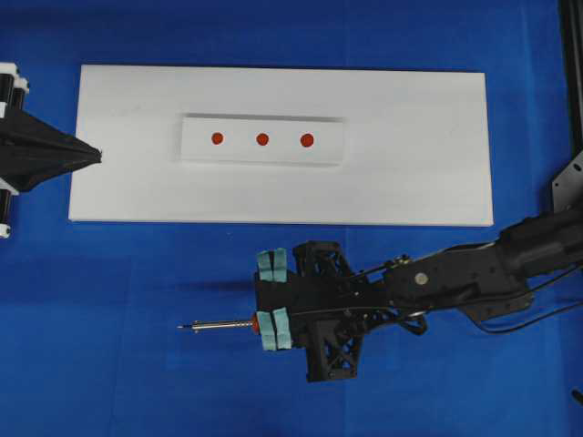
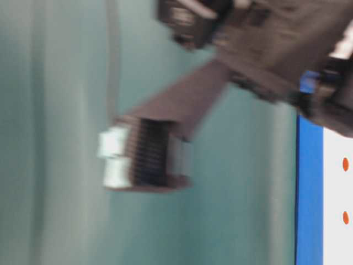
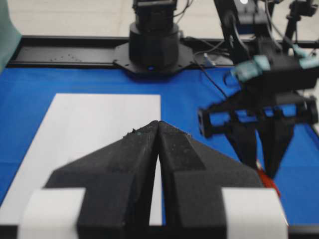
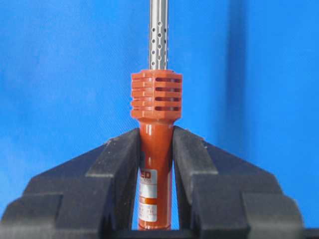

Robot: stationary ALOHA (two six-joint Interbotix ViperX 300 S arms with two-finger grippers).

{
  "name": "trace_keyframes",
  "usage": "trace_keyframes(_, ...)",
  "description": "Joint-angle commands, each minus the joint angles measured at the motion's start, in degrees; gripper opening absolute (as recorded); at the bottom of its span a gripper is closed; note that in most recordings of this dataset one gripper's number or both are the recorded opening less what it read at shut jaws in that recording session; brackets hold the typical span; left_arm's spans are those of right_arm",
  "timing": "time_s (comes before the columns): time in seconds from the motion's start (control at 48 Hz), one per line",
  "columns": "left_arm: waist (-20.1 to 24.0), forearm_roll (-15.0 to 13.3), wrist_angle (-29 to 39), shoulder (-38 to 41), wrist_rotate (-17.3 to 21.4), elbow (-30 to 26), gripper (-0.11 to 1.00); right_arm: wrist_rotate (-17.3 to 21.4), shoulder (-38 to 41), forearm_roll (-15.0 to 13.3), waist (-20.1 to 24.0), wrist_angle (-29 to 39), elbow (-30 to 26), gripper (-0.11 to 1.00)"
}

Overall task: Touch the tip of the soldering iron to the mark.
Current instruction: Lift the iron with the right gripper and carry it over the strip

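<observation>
Two black jaws of the right claw (image 4: 155, 149) are clamped on the orange-red handle of the soldering iron (image 4: 155, 164), seen closest in the right wrist view, the ribbed collar just ahead of the jaws and the perforated silver shaft running straight out beyond them over the blue table (image 4: 60, 74). From overhead, the iron lies level in that grip, its tip (image 1: 185, 327) pointing away from the claw toward the left of the view, off the white board (image 1: 428, 164) and well apart from it. Farther off, well in from the board's near edge, a raised white strip (image 1: 196, 150) carries three red marks (image 1: 262, 139) in a row; which one is meant cannot be told. The pickup looks complete, so the step in hand appears to be the carry: the next move would call for swinging the tip round toward the strip and lowering it gently onto a dot without the shaft dragging. At the far left end of the board the left claw (image 1: 91, 155) sits with its jaws pressed together on nothing, idle.
</observation>
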Motion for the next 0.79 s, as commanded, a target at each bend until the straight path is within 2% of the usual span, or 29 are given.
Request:
trace_keyframes(0.0, -0.6, 0.2, -0.5, 0.3, -0.1, -0.7, 0.0, 0.0, -4.7, -1.2, -0.1, 4.0, -1.8, 0.07)
trace_keyframes(0.188, -1.8, 0.2, -0.7, 0.3, -0.1, -0.7, 0.0, 0.1, -8.3, -3.3, -0.2, 13.7, -4.1, 0.07)
trace_keyframes(0.334, -1.9, 0.1, -0.8, 0.3, -0.1, -0.7, 0.0, 0.1, -9.7, -4.4, -0.1, 18.7, -5.8, 0.07)
trace_keyframes(0.626, -2.0, 0.1, -0.8, 0.4, -0.1, -0.6, 0.0, 0.1, -9.8, -5.8, -0.1, 19.3, -5.9, 0.07)
trace_keyframes(0.771, -2.0, 0.1, -0.8, 0.7, -0.1, -0.6, 0.0, 0.0, -9.9, -7.7, -0.7, 19.5, -5.6, 0.07)
